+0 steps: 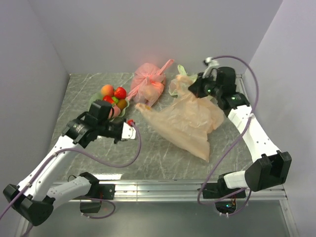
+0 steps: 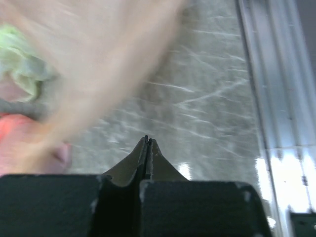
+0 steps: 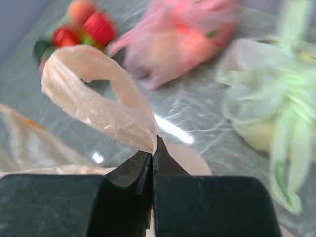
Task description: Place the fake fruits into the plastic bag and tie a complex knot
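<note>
The plastic bag [image 1: 190,126] hangs in the air. At the bag's far end the right gripper [image 3: 153,146] pinches one handle loop [image 3: 94,94]. The left gripper [image 2: 148,143], fingers pressed together on nothing, hangs just left of the bag. Farther left, the fruits [image 1: 114,95] fill a green dish [image 1: 94,98]. Behind the bag sit a pink tied bag [image 1: 150,81] and a green tied bag [image 1: 178,84].

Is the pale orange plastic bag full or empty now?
Empty, it appears: the bag hangs limp, while the fruits sit in the green dish.
</note>
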